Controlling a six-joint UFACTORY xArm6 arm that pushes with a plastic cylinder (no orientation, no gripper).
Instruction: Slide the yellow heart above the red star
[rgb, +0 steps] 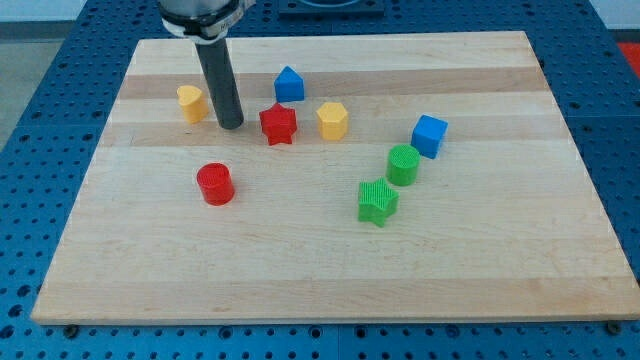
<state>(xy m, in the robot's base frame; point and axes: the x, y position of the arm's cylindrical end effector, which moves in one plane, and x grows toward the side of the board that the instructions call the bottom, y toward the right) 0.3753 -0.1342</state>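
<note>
Wooden board (330, 270): my tip (230, 125) between yellow heart (191, 102) and red star (278, 124); no pincer.

The arm's housing (200, 15) is being cut off by the view's top edge, so only its lower rim is showing above the rod (220, 80). The rod is hiding a strip of the wooden board (320, 270) behind it, between the yellow heart (191, 102) and the red star (278, 124). The blue perforated table (50, 80) is running out of frame on all 4 sides. My tip (231, 125) is showing fully.
</note>
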